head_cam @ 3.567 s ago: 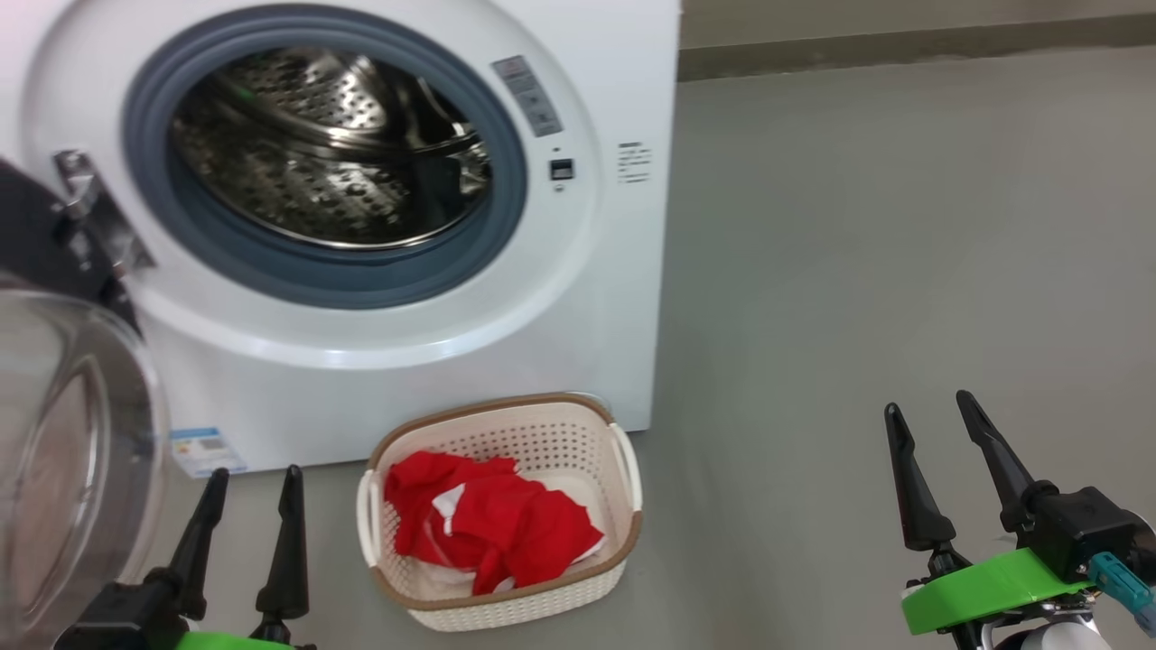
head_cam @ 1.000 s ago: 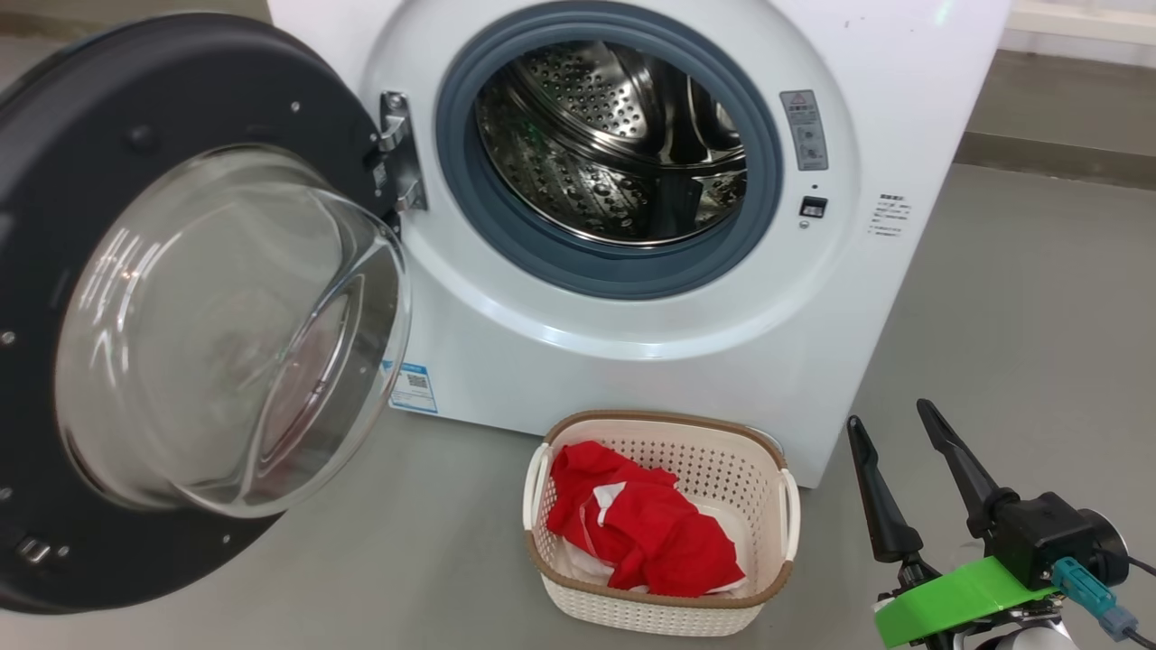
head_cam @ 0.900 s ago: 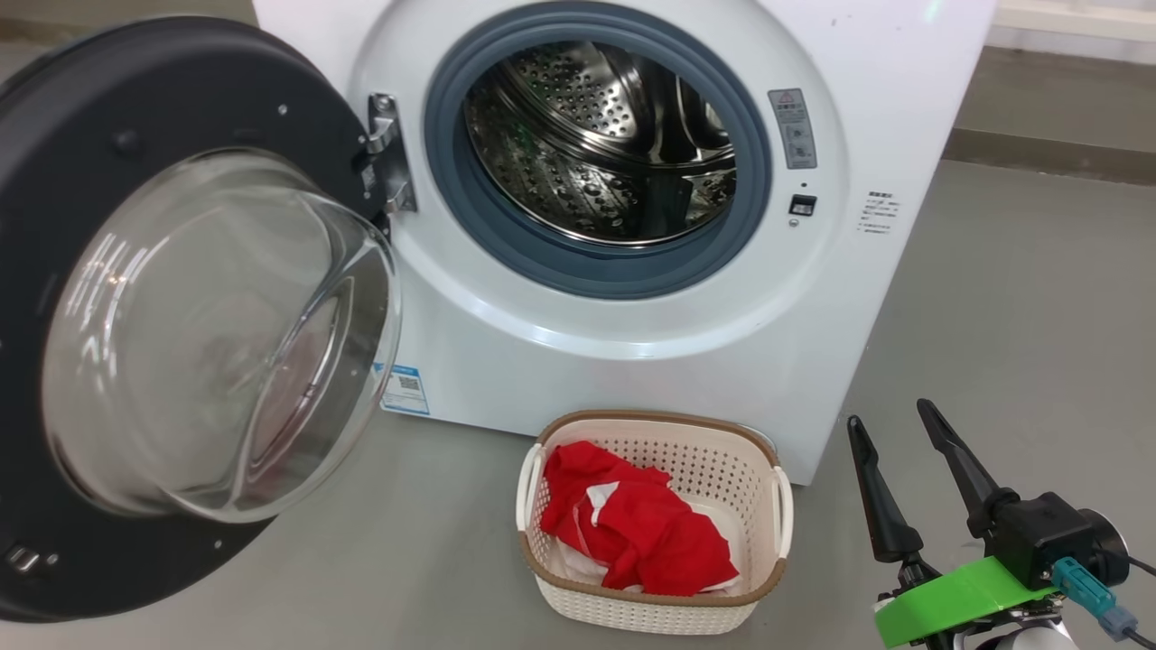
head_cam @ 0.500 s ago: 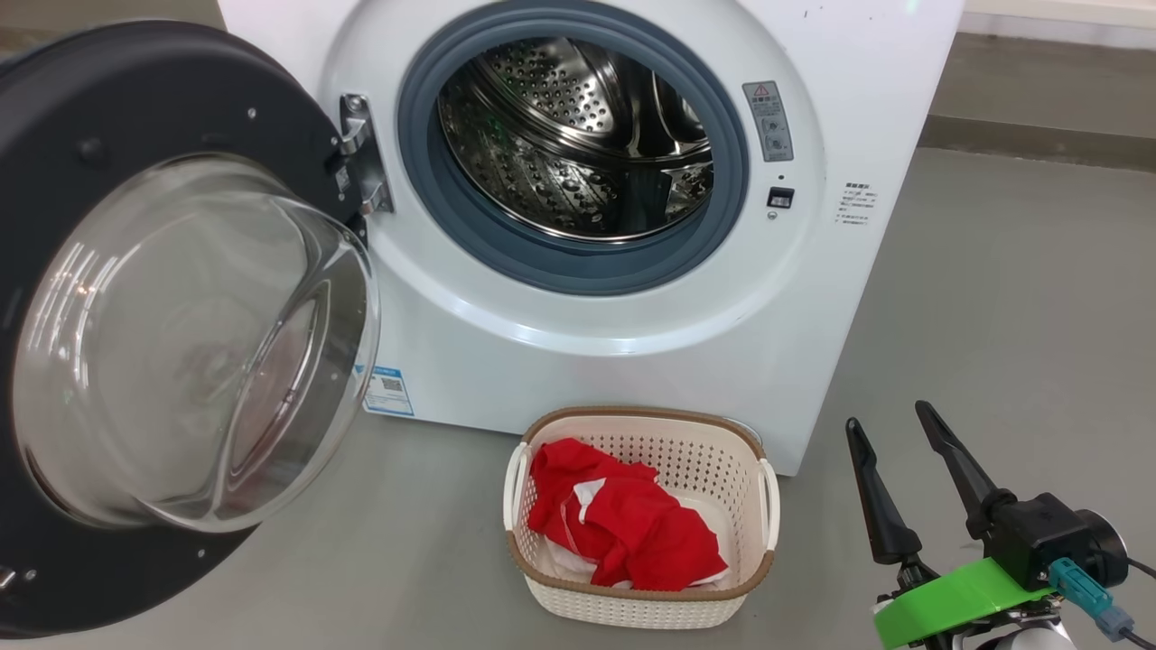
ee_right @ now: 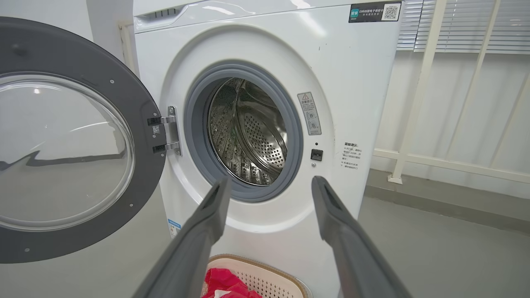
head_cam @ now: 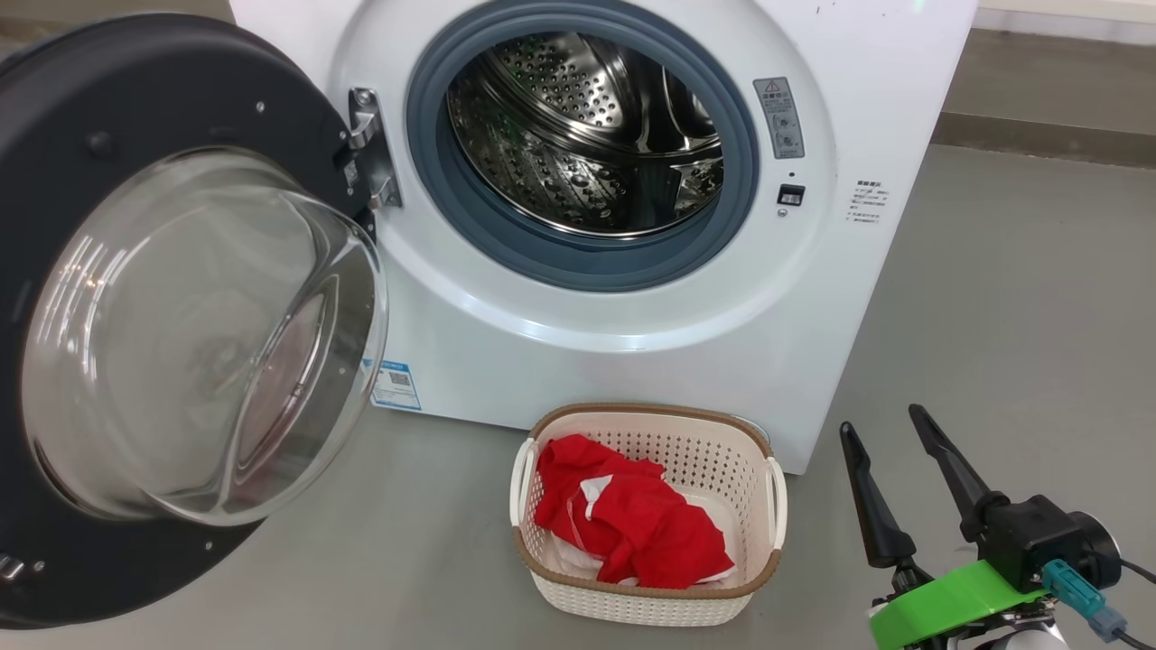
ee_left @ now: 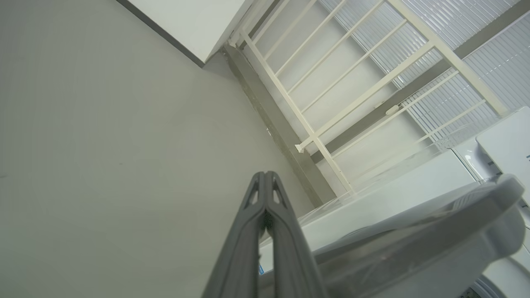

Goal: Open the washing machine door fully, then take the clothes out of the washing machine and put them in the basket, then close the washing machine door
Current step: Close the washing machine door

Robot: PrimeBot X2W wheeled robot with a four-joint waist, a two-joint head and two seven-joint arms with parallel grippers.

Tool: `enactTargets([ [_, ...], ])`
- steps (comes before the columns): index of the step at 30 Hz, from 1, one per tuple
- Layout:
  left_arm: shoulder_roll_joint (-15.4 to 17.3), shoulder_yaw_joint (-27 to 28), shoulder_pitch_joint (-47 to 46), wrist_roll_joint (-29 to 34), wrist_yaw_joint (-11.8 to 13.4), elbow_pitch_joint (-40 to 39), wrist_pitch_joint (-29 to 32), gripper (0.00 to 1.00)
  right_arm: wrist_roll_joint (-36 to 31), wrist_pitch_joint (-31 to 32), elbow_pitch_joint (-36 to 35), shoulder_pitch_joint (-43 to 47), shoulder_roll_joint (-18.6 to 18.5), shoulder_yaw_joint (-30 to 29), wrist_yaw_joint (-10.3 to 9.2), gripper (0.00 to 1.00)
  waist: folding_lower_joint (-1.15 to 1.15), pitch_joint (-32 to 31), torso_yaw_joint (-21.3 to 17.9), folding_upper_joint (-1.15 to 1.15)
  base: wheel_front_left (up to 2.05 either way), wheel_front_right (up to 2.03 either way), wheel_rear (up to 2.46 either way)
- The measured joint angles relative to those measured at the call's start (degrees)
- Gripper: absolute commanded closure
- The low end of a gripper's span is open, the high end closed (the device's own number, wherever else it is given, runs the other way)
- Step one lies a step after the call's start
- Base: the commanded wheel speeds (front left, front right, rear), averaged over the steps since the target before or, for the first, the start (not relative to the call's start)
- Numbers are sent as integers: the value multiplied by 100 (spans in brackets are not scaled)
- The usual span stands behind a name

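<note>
One round washing machine door (head_cam: pixel 135 99) stands swung wide to the left on its metal hinge (head_cam: pixel 366 149), its black rim and bulging glass bowl facing the head camera. Beside it, the washing machine (head_cam: pixel 632 361) shows a grey gasket (head_cam: pixel 578 262) ringing a perforated steel drum (head_cam: pixel 587 135) with no fabric visible inside. A grey warning label (head_cam: pixel 778 117) sits to the right of the opening, and a small blue sticker (head_cam: pixel 395 385) is on the lower front panel.

On the floor (head_cam: pixel 993 316), just in front of the machine's lower right corner, stands the basket (head_cam: pixel 650 609), cream with a brown rim. The clothes (head_cam: pixel 641 524) lie bunched inside it, red with white patches, towards its left side.

Well to the right of the basket, at the lower right of the head view, the right claw (head_cam: pixel 880 419) hangs above the floor with its two dark fingers spread apart and nothing between them; a green band (head_cam: pixel 957 605) wraps its base. In the right wrist view the right claw (ee_right: pixel 270 182) points at the open drum.

In the left wrist view, the left claw (ee_left: pixel 265 176) has its fingers pressed together, empty, pointing up past the door's edge (ee_left: pixel 414 248) towards a white railing (ee_left: pixel 331 95). Whether it touches the door I cannot tell.
</note>
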Motion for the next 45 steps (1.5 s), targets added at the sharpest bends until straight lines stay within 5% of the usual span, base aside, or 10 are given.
enactTargets([
  [22,-298,-265,487,-1334,-134,-1239,1536,100,52,0,12,-1,-60,93,0,0,0,104,60,0,0,0,0],
  [45,-1183,-465,1896,-2340,-135,-3399,2673,100,52,0,-8,-4,-43,-19,0,0,0,215,58,0,0,0,0],
])
